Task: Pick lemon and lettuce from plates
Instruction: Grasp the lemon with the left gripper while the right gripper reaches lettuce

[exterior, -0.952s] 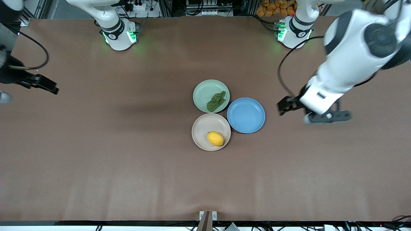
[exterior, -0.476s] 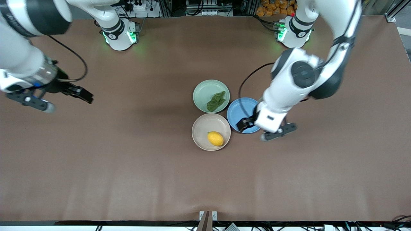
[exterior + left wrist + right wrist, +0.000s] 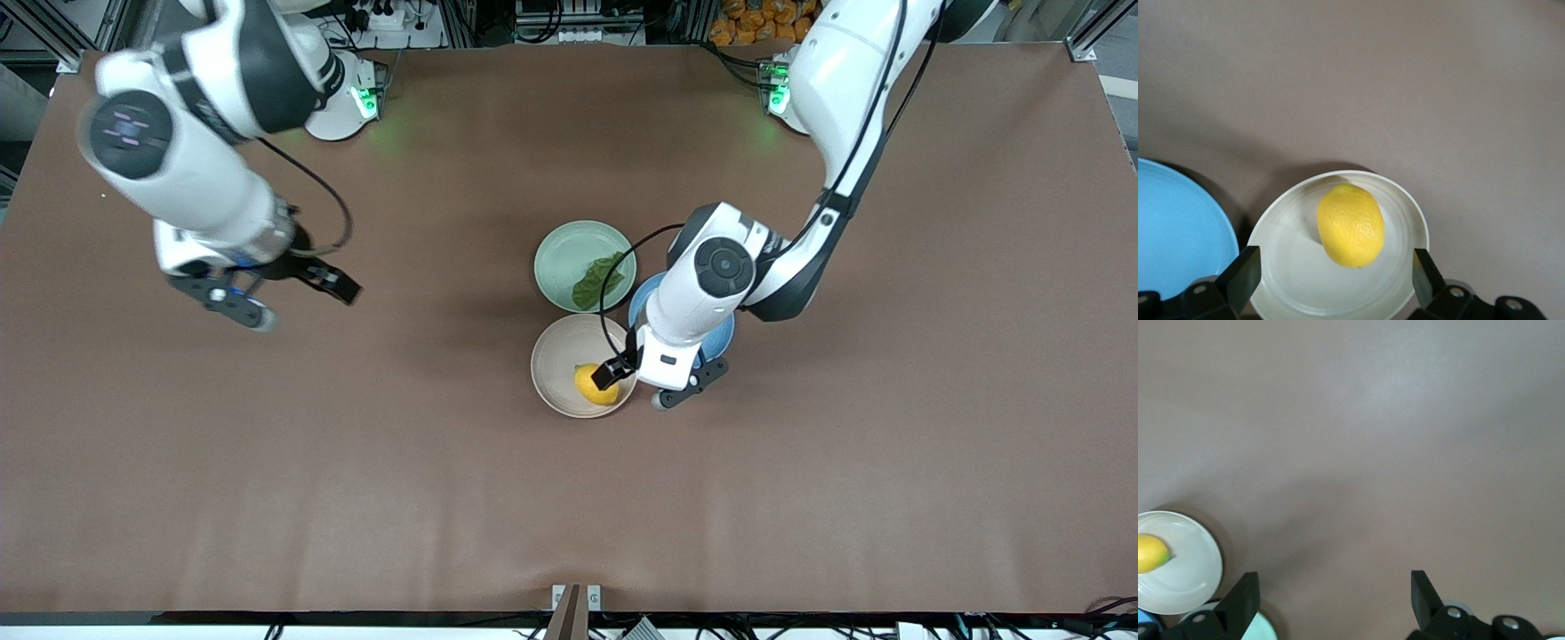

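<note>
The yellow lemon [image 3: 591,388] lies on the beige plate [image 3: 558,354], the plate nearest the front camera. The dark green lettuce [image 3: 597,280] lies on the mint plate [image 3: 564,252]. My left gripper [image 3: 612,371] is open and empty, hovering over the lemon. In the left wrist view the lemon [image 3: 1350,225] sits on the beige plate [image 3: 1285,283] just ahead of the left gripper [image 3: 1333,280], whose jaws stand wide apart. My right gripper [image 3: 331,284] is open and empty over bare table toward the right arm's end. In the right wrist view the right gripper [image 3: 1331,600] shows wide open.
A bright blue plate [image 3: 725,331] lies beside the two plates toward the left arm's end, mostly under the left arm; it also shows in the left wrist view [image 3: 1178,227]. The right wrist view shows the lemon [image 3: 1151,553] and the mint plate's rim [image 3: 1261,628].
The left gripper has moved from over the blue plate to over the lemon. The right arm has swung in toward the plates. Lemon and lettuce have not moved.
</note>
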Robot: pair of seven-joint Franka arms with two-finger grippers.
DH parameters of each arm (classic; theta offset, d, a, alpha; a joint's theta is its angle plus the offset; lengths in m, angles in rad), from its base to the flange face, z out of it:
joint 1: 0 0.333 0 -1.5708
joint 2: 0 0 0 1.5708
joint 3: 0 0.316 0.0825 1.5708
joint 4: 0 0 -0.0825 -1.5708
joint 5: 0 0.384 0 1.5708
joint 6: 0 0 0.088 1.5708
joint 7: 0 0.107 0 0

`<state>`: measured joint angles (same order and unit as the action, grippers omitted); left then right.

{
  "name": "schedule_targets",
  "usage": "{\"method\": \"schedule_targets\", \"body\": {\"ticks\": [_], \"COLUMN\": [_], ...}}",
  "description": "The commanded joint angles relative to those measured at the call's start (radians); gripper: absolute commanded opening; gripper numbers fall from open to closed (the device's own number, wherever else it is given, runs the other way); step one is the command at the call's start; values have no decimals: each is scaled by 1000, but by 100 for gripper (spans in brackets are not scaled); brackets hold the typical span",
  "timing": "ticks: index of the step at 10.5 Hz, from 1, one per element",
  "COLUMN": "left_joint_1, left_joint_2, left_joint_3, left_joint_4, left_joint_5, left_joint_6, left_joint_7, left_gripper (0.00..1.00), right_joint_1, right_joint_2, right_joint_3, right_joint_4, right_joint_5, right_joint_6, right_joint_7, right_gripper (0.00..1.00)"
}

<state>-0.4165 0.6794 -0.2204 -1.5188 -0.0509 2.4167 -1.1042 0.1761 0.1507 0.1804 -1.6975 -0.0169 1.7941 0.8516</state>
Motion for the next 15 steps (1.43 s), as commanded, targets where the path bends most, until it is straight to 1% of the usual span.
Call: {"method": "schedule_targets", "body": {"ticks": [1,2,4,6,8,9,12,13,15], "left_joint_1": [-16,-24,-42,-56,-59,-61,-61,-59,-59], "left_joint_2": [60,80,138,169,186,192,204,207,213], "left_joint_3": [7,7,7,7,7,7,7,7,9], "left_joint_4": [23,25,67,84,81,81,84,84,84], "left_joint_5": [-24,-24,-40,-41,-41,-41,-41,-41,-41], "left_joint_6": [77,103,136,151,151,151,156,156,157], "left_joint_7": [-61,-71,-117,-140,-144,-141,-131,-129,-132], "left_gripper": [100,100,100,100,100,100,100,91,61], "right_joint_1": [78,107,173,241,264,285,339,354,365], "right_joint_2": [99,136,205,275,357,392,441,451,475], "right_joint_3": [22,25,25,31,79,85,93,94,134], "right_joint_4": [9,10,15,21,48,52,53,53,55], "right_joint_5": [-9,-11,-12,-20,-70,-104,-132,-155,-190], "right_joint_6": [97,126,181,224,255,278,339,347,350], "right_joint_7": [197,258,367,482,601,654,682,682,682], "right_gripper": [100,100,100,100,100,100,100,100,100]}}
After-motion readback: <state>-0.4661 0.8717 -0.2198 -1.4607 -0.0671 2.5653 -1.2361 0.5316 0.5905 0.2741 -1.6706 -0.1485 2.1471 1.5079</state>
